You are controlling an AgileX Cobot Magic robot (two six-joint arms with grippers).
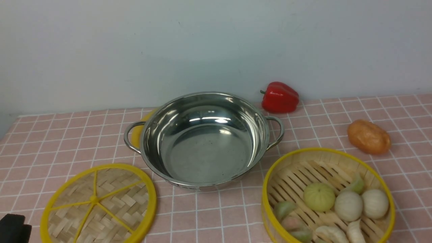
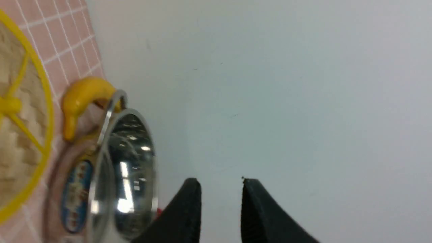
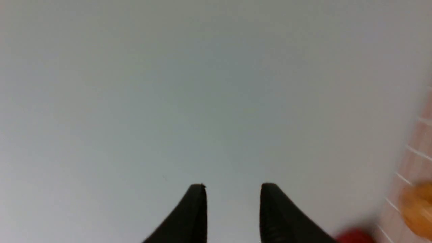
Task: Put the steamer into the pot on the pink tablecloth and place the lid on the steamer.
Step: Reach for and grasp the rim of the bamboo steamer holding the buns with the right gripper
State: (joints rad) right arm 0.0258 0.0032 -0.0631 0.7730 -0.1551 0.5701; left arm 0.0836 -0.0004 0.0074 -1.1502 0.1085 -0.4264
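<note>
The shiny steel pot [image 1: 204, 140] stands empty mid-table on the pink tablecloth [image 1: 50, 138]; it also shows in the left wrist view [image 2: 121, 175]. The steamer [image 1: 325, 197], with buns and dumplings in it, sits at the front right. The lid [image 1: 98, 204] lies flat at the front left, and shows in the left wrist view [image 2: 20, 135]. My left gripper [image 2: 221, 184] is open and empty, pointing at the wall; a black part of it shows at the front view's lower left corner [image 1: 13, 229]. My right gripper [image 3: 233, 187] is open and empty, out of the front view.
A red bell pepper [image 1: 279, 97] lies behind the pot's right handle. An orange potato-like item [image 1: 369, 137] lies at the right, behind the steamer. A yellow banana [image 2: 84, 98] lies behind the pot's left handle. A grey wall backs the table.
</note>
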